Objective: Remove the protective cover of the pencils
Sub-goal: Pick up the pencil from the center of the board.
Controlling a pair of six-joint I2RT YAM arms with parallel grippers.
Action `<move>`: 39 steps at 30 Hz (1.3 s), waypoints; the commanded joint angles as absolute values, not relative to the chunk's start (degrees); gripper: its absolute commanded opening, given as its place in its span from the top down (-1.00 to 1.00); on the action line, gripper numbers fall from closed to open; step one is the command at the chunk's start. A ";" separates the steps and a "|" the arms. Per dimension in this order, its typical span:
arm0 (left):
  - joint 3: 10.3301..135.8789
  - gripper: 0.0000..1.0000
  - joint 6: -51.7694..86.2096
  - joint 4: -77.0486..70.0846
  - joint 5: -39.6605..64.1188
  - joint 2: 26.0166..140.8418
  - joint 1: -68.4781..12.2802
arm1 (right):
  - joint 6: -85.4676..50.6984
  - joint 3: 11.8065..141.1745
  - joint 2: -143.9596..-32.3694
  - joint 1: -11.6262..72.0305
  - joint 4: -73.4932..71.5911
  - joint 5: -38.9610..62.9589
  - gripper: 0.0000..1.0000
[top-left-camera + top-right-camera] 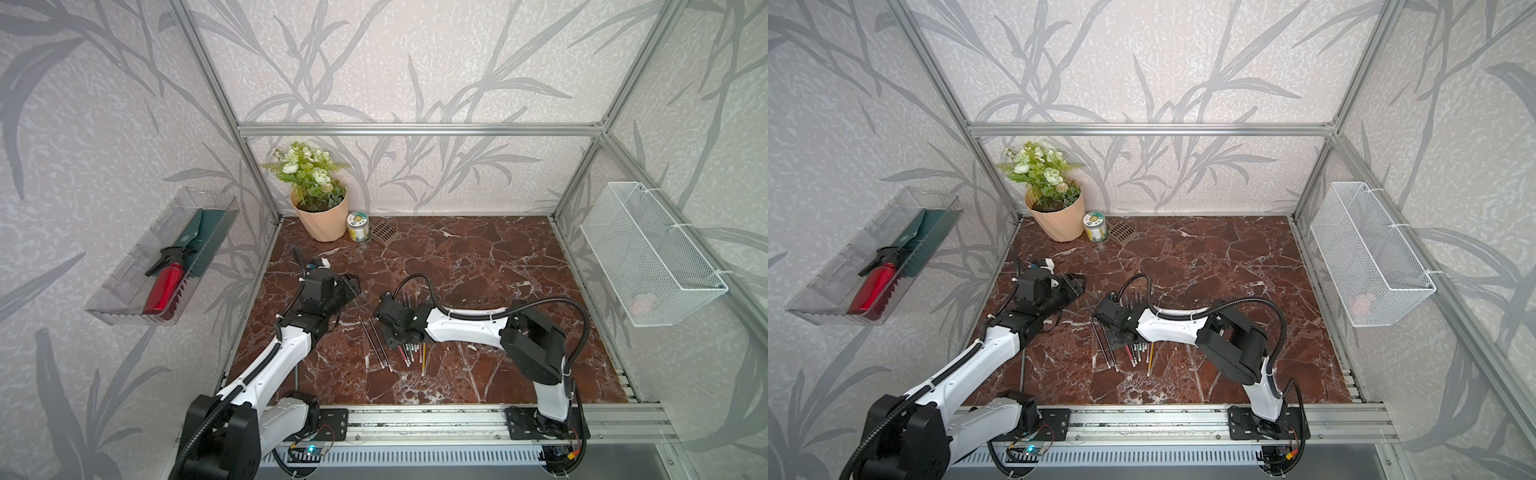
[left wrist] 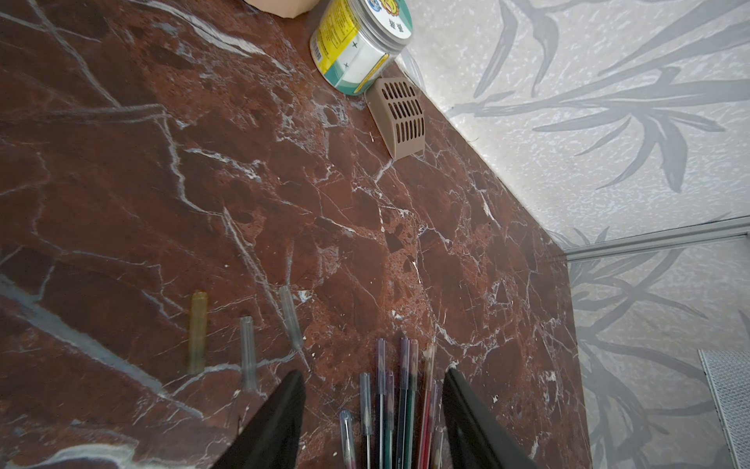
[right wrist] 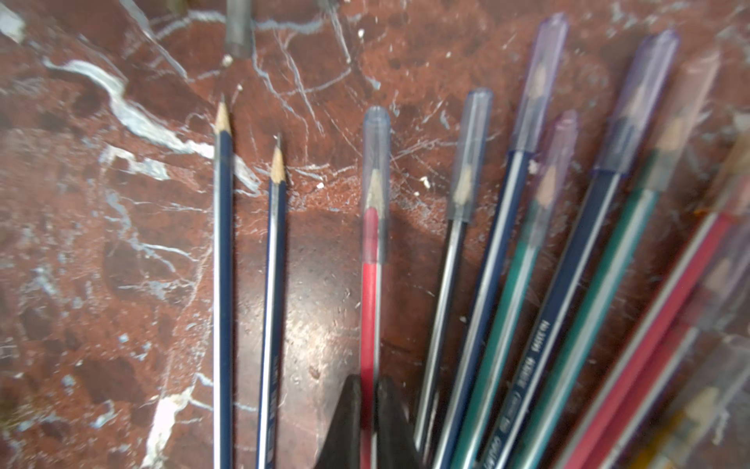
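A: State of the right gripper [image 3: 367, 392]?
B: Jaws pinched together on the shaft of the red pencil [image 3: 369, 308]. Its clear cap [image 3: 376, 182] is still over the tip.
A: And the left gripper [image 2: 373, 379]?
B: Jaws apart, nothing between them. It hangs over the capped tips of the pencils [image 2: 399, 390]; cannot tell any contact.
A: Where do they lie?
B: On the marble table [image 1: 478, 257], about mid-table toward the front, fanned out under the right arm's wrist. Two dark blue pencils [image 3: 222, 284] lie side by side just off the fan, tips bare. The rest show covers — clear or purplish.
A: Anything loose?
B: Three pieces on the marble by the left jaws: a yellow cap [image 2: 197, 331] and two clear loose caps [image 2: 247, 353], near one another, not touching.
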State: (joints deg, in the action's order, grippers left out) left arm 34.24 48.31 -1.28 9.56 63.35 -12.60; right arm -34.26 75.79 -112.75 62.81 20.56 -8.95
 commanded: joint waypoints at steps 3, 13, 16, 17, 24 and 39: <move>34.10 -0.16 51.16 -5.54 14.70 65.91 -12.39 | -34.79 72.57 -107.58 62.80 15.78 -9.80 0.91; 33.86 -0.14 54.29 -12.13 21.92 72.10 -12.61 | -35.68 70.91 -106.49 61.99 12.06 -9.24 0.92; 33.99 -0.13 54.75 -12.95 23.06 73.64 -12.75 | -35.90 71.54 -107.21 61.66 11.57 -8.70 0.93; 34.10 -0.13 54.92 -13.00 23.50 74.13 -12.74 | -35.95 71.76 -107.40 61.65 11.38 -8.56 0.93; 34.63 -0.10 55.93 -14.39 25.27 77.70 -12.92 | -35.91 73.96 -108.62 61.01 11.00 -8.01 0.94; 36.78 0.21 54.99 -14.25 26.72 82.44 -14.77 | -34.80 78.65 -111.07 60.31 12.13 -7.39 0.94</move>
State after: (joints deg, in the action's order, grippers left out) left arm 34.79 55.16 -13.67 26.04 82.19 -14.26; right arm -35.27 76.93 -109.49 60.97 11.84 -7.73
